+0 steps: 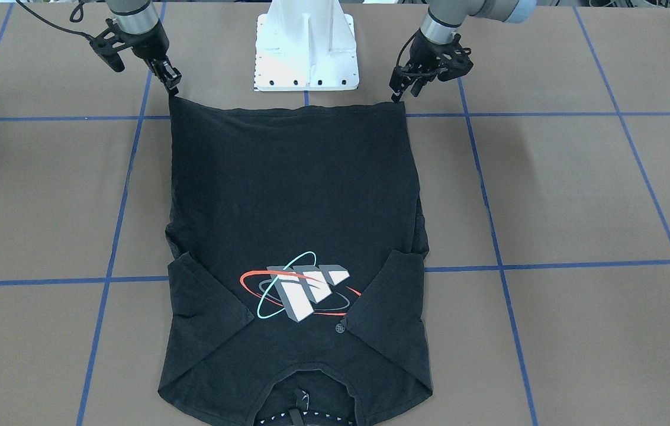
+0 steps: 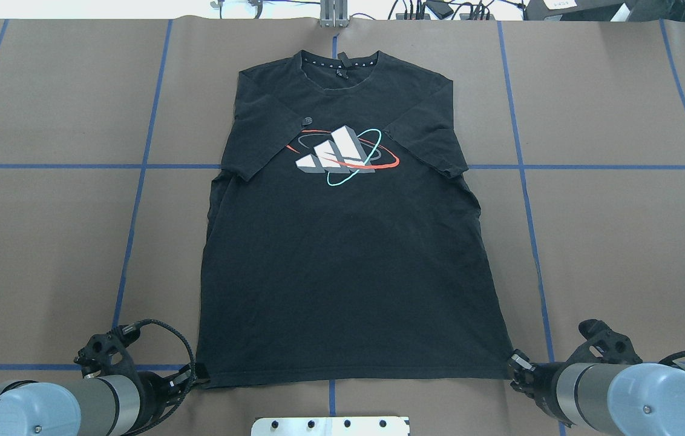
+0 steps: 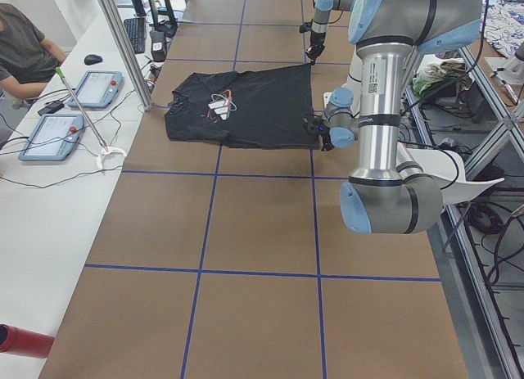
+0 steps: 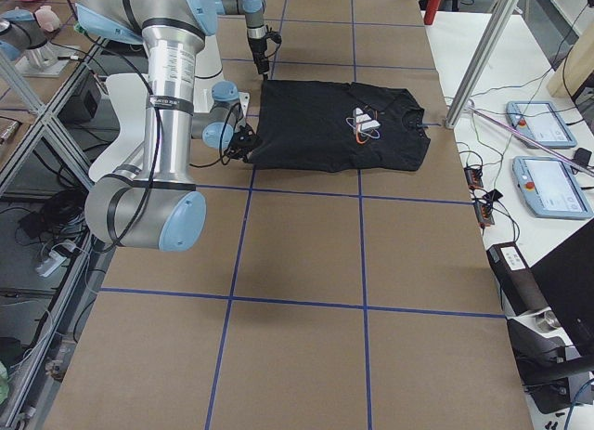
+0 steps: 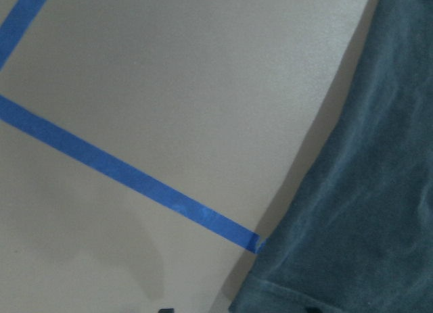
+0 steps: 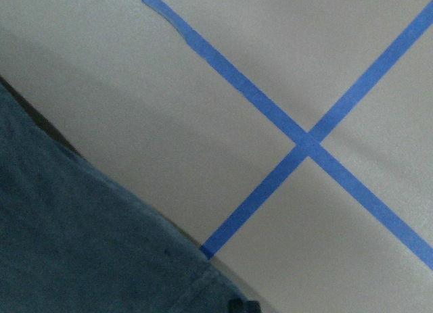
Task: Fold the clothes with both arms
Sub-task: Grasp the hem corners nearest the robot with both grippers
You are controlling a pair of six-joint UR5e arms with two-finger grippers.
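- Lying flat with its print upward, the black T-shirt [image 1: 287,195] is being held spread out on the table [image 1: 577,189]. The table's matte brown paper cover is being divided into large squares by blue tape lines [image 1: 548,266].
- The soft, slightly faded knit is being shown almost smooth, with faint wrinkles along the side edges.
- The short sleeves [image 1: 205,296] are being seen folded inward over the chest as angled flaps on either side of the logo [image 1: 302,288]. The logo is made of blocky grey-white bars ringed by a red oval and a teal oval.
- The round collar [image 1: 305,408] is being seen at the end away from the white mounting base [image 1: 306,53], and the straight hem is lying just in front of that base.
- One hem corner is being approached by the left gripper [image 1: 397,97], its black fingers still open and closing just above the cloth, which is lying flat.
- The opposite hem corner is being pinched by the right gripper [image 1: 173,84], its fingers closed tightly on the fabric.
- Both grippers are being carried low over the paper by silver-grey tubular arms, the left arm [image 1: 477,9] and the right arm [image 1: 134,15].
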